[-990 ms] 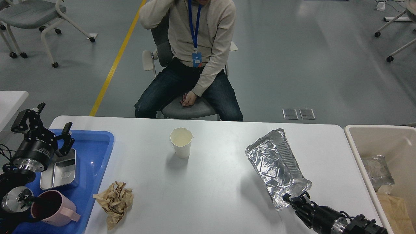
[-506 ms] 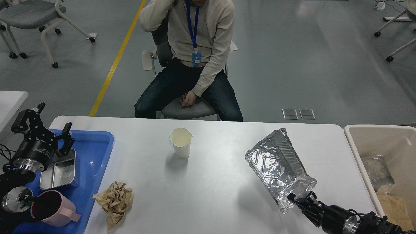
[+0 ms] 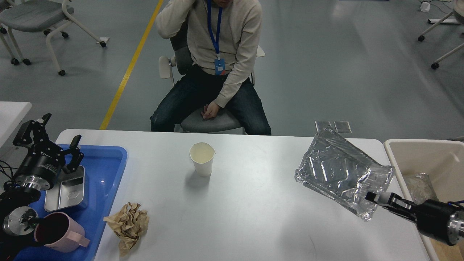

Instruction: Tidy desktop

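Observation:
The white desktop [image 3: 246,217] fills the lower half of the view. My right gripper [image 3: 375,198] is shut on the near rim of a crumpled foil tray [image 3: 340,170] and holds it tilted in the air over the desktop's right end, beside the beige bin [image 3: 417,148]. A white paper cup [image 3: 202,158] stands upright in the middle back. A crumpled brown paper wad [image 3: 127,224] lies at the front left. My left gripper [image 3: 54,137] is open and empty above the blue tray [image 3: 108,170].
The blue tray holds a metal box [image 3: 67,190] and a pink mug [image 3: 59,232]. The beige bin holds crumpled foil and brown paper. A seated person [image 3: 214,69] faces the desktop's far edge. A small white table corner [image 3: 11,112] is at the left.
My right gripper has lifted the foil tray off the desktop and carried it right and back toward the bin, tilting it. The left arm has barely moved.

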Robot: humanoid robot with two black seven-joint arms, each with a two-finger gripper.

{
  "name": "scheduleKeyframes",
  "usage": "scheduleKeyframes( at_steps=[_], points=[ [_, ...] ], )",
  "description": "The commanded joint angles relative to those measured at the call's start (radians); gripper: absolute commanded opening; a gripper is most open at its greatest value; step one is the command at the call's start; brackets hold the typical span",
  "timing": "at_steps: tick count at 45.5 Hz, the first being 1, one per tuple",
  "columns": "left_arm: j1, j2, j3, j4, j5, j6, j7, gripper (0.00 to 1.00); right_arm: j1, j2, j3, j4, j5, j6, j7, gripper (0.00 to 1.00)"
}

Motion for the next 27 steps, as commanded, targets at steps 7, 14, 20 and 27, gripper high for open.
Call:
scheduleKeyframes(
  at_steps=[7, 14, 20, 27],
  points=[
    [-0.001, 0.012, 0.0, -0.005, 0.0, -0.006, 0.0, 0.96, 0.062, -0.077, 0.0, 0.026, -0.05, 0.102, 0.0, 0.0],
    [-0.003, 0.017, 0.0, -0.005, 0.0, -0.006, 0.002, 0.96, 0.077, -0.042, -0.001, 0.025, -0.18, 0.168, 0.0, 0.0],
    [-0.003, 0.017, 0.0, -0.007, 0.002, -0.003, 0.002, 0.96, 0.115, 0.028, -0.003, 0.006, -0.282, 0.227, 0.002, 0.0],
    [-0.003, 0.018, -0.001, -0.009, 0.002, 0.0, 0.003, 0.96, 0.191, 0.124, -0.005, -0.041, -0.342, 0.298, 0.0, 0.0]
  ],
)
